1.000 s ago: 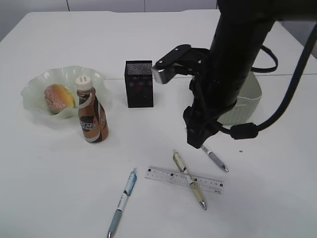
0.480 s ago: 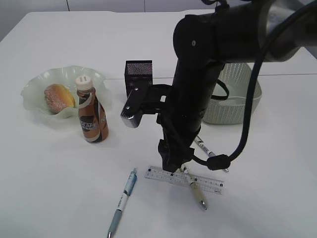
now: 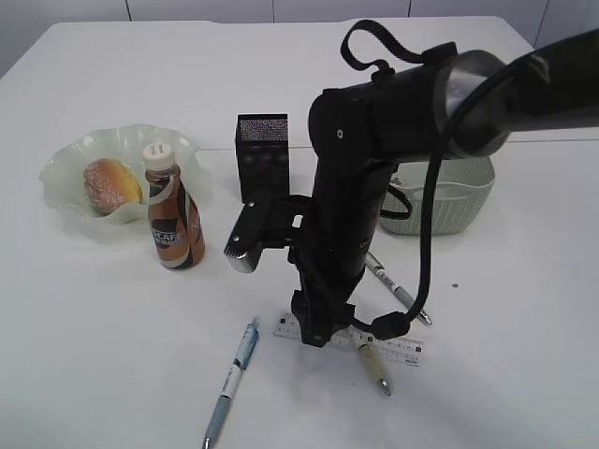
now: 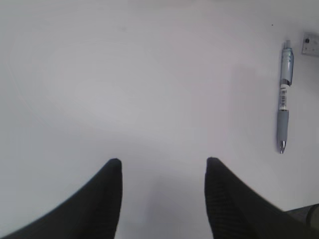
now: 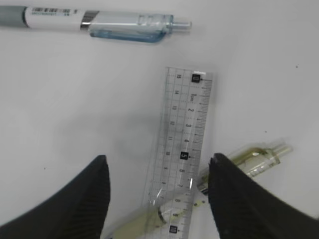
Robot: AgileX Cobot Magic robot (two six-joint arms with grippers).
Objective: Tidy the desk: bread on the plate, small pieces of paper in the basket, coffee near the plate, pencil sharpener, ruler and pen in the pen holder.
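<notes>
Exterior view: the right arm is reaching down over the ruler (image 3: 388, 348) on the desk (image 3: 94, 355), with a yellow-green pen (image 3: 372, 367) crossing it and a blue pen (image 3: 234, 379) lying to its left. The bread (image 3: 112, 184) is sitting on the plate (image 3: 70, 154), the coffee (image 3: 173, 215) standing just beside it; the pen holder (image 3: 262, 154) and basket (image 3: 449, 206) are standing behind

Left wrist view: the left gripper (image 4: 162, 167) is hanging open over bare desk, the blue pen off to its right

Right wrist view: the right gripper (image 5: 157, 172) is gaping open around the ruler, gripping nothing
</notes>
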